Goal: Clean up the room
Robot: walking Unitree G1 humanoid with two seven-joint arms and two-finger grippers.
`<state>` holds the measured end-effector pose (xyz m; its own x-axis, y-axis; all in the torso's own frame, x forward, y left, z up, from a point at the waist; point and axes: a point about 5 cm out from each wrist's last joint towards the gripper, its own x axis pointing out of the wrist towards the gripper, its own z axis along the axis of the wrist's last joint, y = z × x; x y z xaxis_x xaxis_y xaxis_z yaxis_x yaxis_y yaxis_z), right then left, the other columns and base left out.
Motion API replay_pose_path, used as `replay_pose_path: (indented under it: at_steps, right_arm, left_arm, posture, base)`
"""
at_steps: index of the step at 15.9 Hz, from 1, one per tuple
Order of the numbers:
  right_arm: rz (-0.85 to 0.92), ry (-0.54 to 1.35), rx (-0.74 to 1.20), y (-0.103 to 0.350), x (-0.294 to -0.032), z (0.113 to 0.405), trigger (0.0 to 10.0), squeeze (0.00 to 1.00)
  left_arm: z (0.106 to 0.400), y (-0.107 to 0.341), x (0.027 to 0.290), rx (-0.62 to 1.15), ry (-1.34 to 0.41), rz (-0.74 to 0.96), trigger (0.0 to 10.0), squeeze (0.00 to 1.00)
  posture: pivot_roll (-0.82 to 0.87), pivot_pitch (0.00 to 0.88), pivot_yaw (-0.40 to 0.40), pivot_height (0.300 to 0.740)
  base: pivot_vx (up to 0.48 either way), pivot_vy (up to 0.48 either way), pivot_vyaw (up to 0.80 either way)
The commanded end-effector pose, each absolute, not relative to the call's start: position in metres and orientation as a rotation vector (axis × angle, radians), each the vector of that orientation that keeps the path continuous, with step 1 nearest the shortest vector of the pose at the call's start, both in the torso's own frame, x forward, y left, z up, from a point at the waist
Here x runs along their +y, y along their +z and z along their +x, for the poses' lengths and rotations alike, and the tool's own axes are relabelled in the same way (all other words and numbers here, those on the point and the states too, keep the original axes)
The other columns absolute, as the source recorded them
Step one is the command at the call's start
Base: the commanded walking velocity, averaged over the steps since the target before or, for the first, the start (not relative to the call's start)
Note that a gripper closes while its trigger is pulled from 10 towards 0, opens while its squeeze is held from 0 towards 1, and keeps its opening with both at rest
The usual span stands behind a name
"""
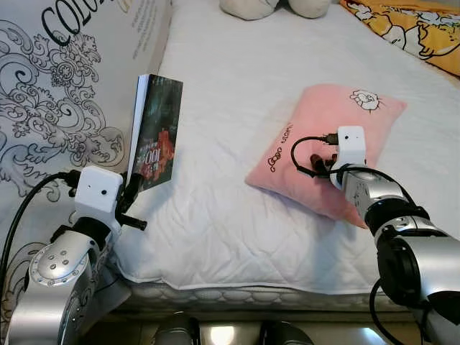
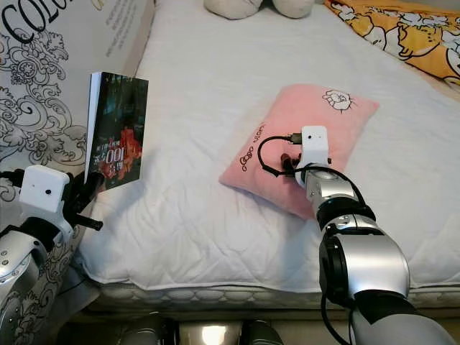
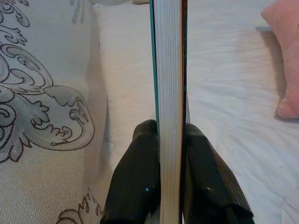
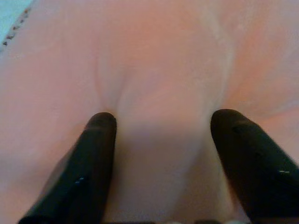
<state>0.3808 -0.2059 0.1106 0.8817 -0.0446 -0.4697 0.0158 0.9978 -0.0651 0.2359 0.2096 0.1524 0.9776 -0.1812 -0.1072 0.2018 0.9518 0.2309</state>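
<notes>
Left tool (image 3: 170,140) clamps an upright book (image 1: 157,133); right tool (image 4: 161,123), fingers spread, presses the pink pillow (image 1: 316,118).

I see a pink pillow (image 1: 327,140) with dark lettering, white quilted bed (image 1: 230,93), dark-covered book (image 1: 157,133) — red print, grey-scrolled wallpaper (image 1: 50,115), yellow cartoon-print blanket (image 1: 410,25).

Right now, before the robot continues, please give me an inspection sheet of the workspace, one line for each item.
Surface: white quilted bed, smooth, robot standing at its near edge.
Job's things: pink pillow lying flat on the bed; book held upright above the bed's left edge.
Clutter: yellow patterned blanket at the far right; pale plush item at the far end.
Grippers: left gripper shut on the book; right gripper open, fingertips pressing into the pink pillow.
Cables: black cable looped at the right wrist, over the pillow.
Surroundings: ornate patterned panel along the bed's left.
</notes>
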Motion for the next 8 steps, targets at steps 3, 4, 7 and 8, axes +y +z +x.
replay_pose_path:
  at_steps: [3,4,7,8]
  right_arm:
    - [-0.005,-0.067,0.608,0.0821,-0.2179,0.3625,0.0,0.00]
    - [-0.005,-0.066,0.609,0.0813,-0.2182,0.3620,0.0,0.00]
    - [-0.001,-0.061,0.611,0.0797,-0.2189,0.3608,0.0,0.00]
    - [-0.001,-0.057,0.611,0.0789,-0.2189,0.3603,0.0,0.00]
  left_arm:
    - [0.2361,0.1610,0.2087,0.046,-0.198,0.239,10.0,0.00]
    - [0.2366,0.1609,0.2088,0.047,-0.198,0.240,10.0,0.00]
    - [0.2367,0.1592,0.2086,0.053,-0.199,0.240,10.0,0.00]
    - [0.2367,0.1587,0.2087,0.055,-0.198,0.241,10.0,0.00]
  posture:
    - [0.12,0.146,-0.013,0.740]
    - [0.12,0.146,-0.012,0.740]
    - [0.12,0.142,-0.010,0.740]
    - [0.12,0.142,-0.011,0.740]
  base:
    - [0.000,0.000,0.00]
    - [0.000,0.000,0.00]
    - [0.000,0.000,0.00]
    - [0.000,0.000,0.00]
